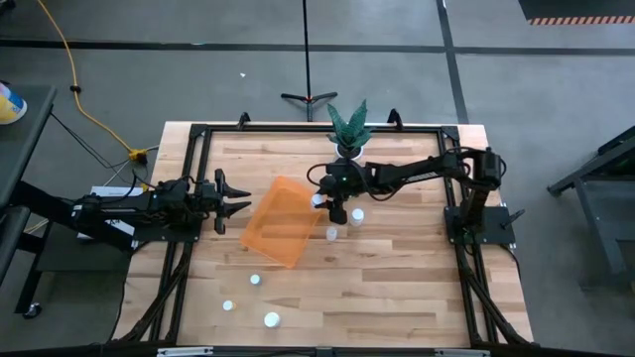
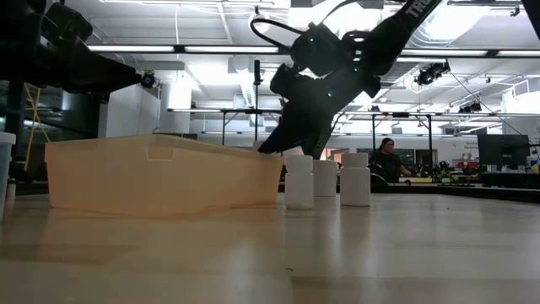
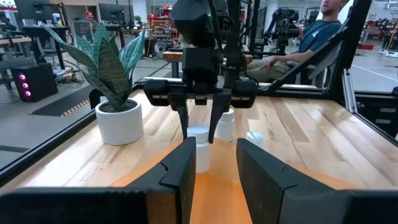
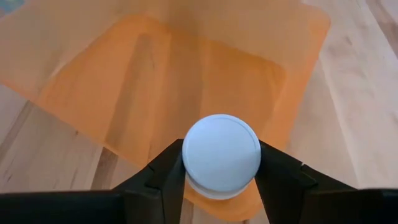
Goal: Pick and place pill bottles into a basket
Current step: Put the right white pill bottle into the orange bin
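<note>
The orange basket (image 1: 281,226) lies mid-table; it also shows in the low view (image 2: 160,173). My right gripper (image 1: 333,206) is at the basket's right edge, shut on a white pill bottle (image 4: 222,154). My left gripper (image 1: 236,205) is open and empty just off the basket's left edge, pointing at it. Two more bottles (image 1: 357,213) (image 1: 331,234) stand on their bases right of the basket. Three others (image 1: 255,280) (image 1: 228,305) (image 1: 271,319) are toward the near edge. My right gripper pinches the bottle between its two fingers (image 4: 168,168), one on each side just under the cap (image 4: 222,149). The fingers come from above, pointing down. The bottle is tilted (image 3: 198,144) at the basket's right rim. Its base is off the table.
A potted plant in a white pot (image 1: 347,134) stands at the far edge, just behind my right arm. A black frame (image 1: 198,134) borders the table. A person (image 3: 311,37) sits beyond the far side.
</note>
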Motion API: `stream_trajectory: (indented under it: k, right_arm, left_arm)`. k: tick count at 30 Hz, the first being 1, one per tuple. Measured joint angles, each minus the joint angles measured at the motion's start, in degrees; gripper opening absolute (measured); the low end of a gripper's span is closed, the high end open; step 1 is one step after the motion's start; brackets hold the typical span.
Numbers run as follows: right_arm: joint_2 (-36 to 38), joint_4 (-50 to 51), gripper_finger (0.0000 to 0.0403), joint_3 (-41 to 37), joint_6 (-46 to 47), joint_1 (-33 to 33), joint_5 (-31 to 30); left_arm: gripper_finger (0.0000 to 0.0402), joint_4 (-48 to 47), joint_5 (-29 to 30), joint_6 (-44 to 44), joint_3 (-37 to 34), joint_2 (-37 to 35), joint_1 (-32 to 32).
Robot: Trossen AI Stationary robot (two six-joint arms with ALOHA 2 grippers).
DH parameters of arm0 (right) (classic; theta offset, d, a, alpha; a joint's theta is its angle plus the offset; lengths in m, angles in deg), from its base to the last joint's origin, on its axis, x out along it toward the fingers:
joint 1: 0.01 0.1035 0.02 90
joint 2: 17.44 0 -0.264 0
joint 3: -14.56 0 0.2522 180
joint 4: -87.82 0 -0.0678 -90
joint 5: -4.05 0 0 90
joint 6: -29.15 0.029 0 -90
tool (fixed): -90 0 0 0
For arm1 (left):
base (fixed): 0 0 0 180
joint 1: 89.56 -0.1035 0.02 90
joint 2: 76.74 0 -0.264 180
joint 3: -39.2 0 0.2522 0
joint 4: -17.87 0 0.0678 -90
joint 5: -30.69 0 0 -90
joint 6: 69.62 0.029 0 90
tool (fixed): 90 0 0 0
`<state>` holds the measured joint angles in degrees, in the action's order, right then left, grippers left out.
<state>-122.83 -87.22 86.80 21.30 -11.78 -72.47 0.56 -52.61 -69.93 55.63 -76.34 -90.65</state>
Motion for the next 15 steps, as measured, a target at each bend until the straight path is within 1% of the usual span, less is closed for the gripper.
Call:
stream_trajectory:
  k: [5,12,15]
  right_arm:
    - [-0.15,-0.03,0.0157,0.0,-0.09,0.0,0.0]
    - [-0.15,-0.03,0.0199,-0.02,-0.11,0.17,0.0]
    - [-0.15,-0.02,0.021,-0.02,-0.12,0.15,-0.09]
  left_arm:
    - [0.015,0.0,0.0,0.01,0.0,0.0,0.01]
    - [0.015,0.02,0.01,0.01,0.0,-0.01,0.01]
    - [0.015,0.02,0.0,0.01,0.0,-0.01,0.01]
